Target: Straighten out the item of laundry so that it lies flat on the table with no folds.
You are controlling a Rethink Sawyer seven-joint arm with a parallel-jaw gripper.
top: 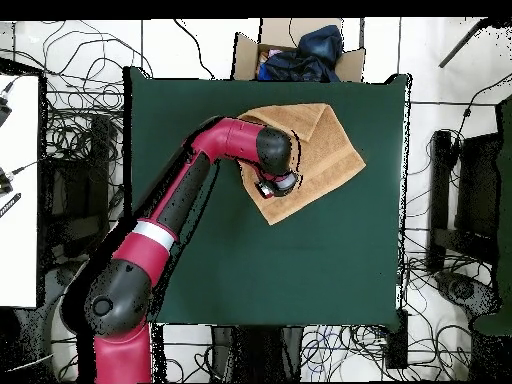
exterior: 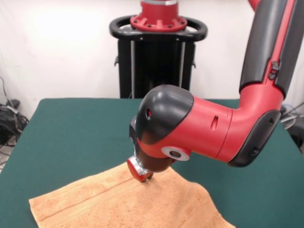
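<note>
The jaws (exterior: 147,179) are down at the towel (exterior: 123,204), and their tips seem to touch the cloth near its far edge, but I cannot tell if they are shut on nothing or holding the cloth (the wrist hides most of them in both views). The red and black arm (exterior: 209,130) bends low over the bench (exterior: 71,128). The towel, peach-orange, lies on the green top close to the edge away from the pedestal (exterior: 159,57). In the overhead view it sits turned at an angle, and one part looks folded over. A cardboard box (top: 300,52) with dark cloth stands on the floor beyond the bench.
</note>
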